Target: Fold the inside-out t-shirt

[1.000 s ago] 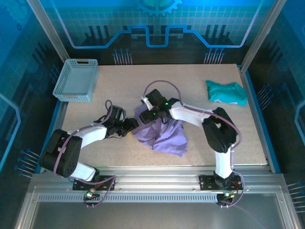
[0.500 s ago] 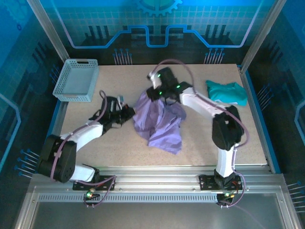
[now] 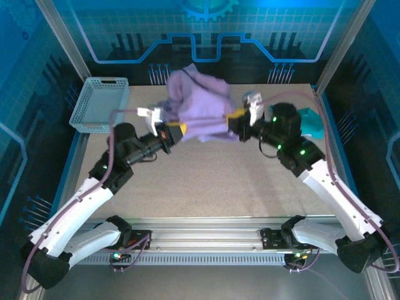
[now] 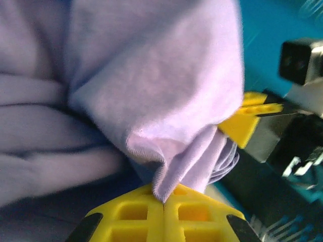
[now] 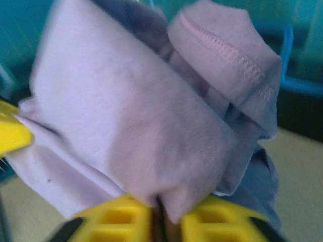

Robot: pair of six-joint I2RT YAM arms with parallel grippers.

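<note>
**Top view.** Shirt (image 3: 197,106) is off the table (image 3: 206,187), held in the air over the far middle. It is bunched, not spread. Left gripper (image 3: 177,129) pinches its left side and right gripper (image 3: 235,119) its right side, the two grips near each other. Basket (image 3: 99,105) sits at far left. Teal garment (image 3: 310,122) lies at far right, partly behind the right arm.

**Left wrist view.** Left gripper (image 4: 163,201) is closed, yellow tips together, with a thin fold of shirt (image 4: 151,75) nipped at the very tip. The bite is shallow. A yellow finger (image 4: 250,118) of the right gripper meets the cloth at right.

**Right wrist view.** Right gripper (image 5: 157,212) is closed on the shirt (image 5: 131,116), a thicker wad sitting between its tips. A stitched hem, sleeve or bottom I cannot tell, curls at upper right. A yellow finger (image 5: 10,131) of the left gripper is at the left edge.

**Step in hand (judgement).** Lift and open the cloth so it can be laid flat.
- Draw the grippers apart, left and right, until the held edge is just taut.
- Let the body hang free of its folds.
- Lower onto the bare near-middle table, clear of basket and teal garment.
- Pull gently, since the left pinch could slip.

**Writing.** No brand, label or print legible on shirt, basket or grippers.
</note>
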